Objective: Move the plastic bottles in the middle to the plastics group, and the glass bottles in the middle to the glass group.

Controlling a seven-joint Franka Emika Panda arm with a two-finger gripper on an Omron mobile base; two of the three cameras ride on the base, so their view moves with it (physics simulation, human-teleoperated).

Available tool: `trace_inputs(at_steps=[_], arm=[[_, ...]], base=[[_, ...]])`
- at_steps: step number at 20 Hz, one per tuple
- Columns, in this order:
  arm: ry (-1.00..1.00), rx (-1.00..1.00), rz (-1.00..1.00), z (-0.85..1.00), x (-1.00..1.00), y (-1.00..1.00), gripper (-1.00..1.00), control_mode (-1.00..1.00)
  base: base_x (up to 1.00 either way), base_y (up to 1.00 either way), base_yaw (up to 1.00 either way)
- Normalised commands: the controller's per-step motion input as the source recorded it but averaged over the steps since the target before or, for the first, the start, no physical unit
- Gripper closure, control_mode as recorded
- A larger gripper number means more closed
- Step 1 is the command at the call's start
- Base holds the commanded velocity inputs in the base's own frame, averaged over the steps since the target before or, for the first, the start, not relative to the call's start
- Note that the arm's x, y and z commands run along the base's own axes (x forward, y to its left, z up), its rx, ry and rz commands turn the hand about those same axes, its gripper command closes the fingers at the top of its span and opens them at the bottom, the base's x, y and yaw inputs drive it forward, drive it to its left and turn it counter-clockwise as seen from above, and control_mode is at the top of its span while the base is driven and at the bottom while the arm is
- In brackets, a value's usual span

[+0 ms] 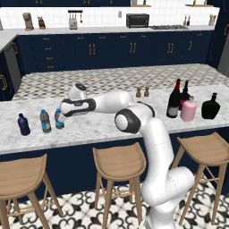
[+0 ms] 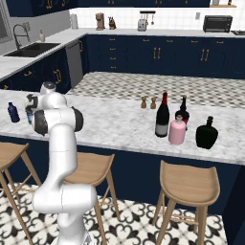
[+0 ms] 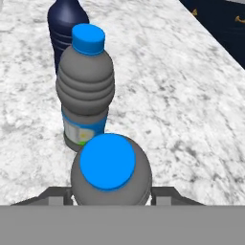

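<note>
1. Gripping the plastic bottle [image 3: 110,168] is the state observed at the pincer [image 1: 61,117]: in the hand view the blue cap is sitting directly below the camera, with the grey shoulders filling the gap between the jaws, so the jaws are standing part-closed on its body.

2. Taking the marble counter [image 1: 103,125] as landmark, the held bottle is tilted near the counter's left end, its long axis leaning off vertical and in line with the hand's line of sight. Whether its base is touching the marble or hanging just above cannot be told.

3. Lying just beyond the held bottle, further toward the counter's left end, the second water bottle [image 3: 86,91] is standing upright and near it. This is judged to be a member of the plastics group.

4. Standing beyond that again, nearest the counter's left end, is the dark-blue bottle [image 1: 23,125], also upright.

5. The relation governing the coming move: the held bottle is already sitting beside the plastics group, so the release is judged to call for a straight lowering and opening, with care not to knock the neighbour.

6. Far along the counter toward its right end, the wine bottle [image 1: 174,100] and the pink bottle [image 1: 188,110] are waiting close together, with the black flask [image 1: 210,107] just beyond them.
</note>
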Motion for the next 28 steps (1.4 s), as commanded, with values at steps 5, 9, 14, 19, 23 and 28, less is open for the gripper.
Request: trace_inputs(at_steps=[5, 9, 14, 19, 23, 28], arm=[[0.0, 0.0, 0.0, -0.02, 0.0, 0.0, 1.0, -1.0], [0.0, 0.0, 0.0, 0.0, 0.0, 0.0, -1.0, -1.0], [0.0, 0.0, 0.0, 0.0, 0.0, 0.0, -1.0, -1.0], [0.0, 0.0, 0.0, 0.0, 0.0, 0.0, -1.0, -1.0], [0.0, 0.0, 0.0, 0.0, 0.0, 0.0, -1.0, -1.0], [0.0, 0.0, 0.0, 0.01, 0.0, -0.05, -1.0, -1.0]], base=[[0.0, 0.0, 0.0], [0.0, 0.0, 0.0], [0.0, 0.0, 0.0], [0.0, 0.0, 0.0], [0.0, 0.0, 0.0], [0.0, 0.0, 0.0]])
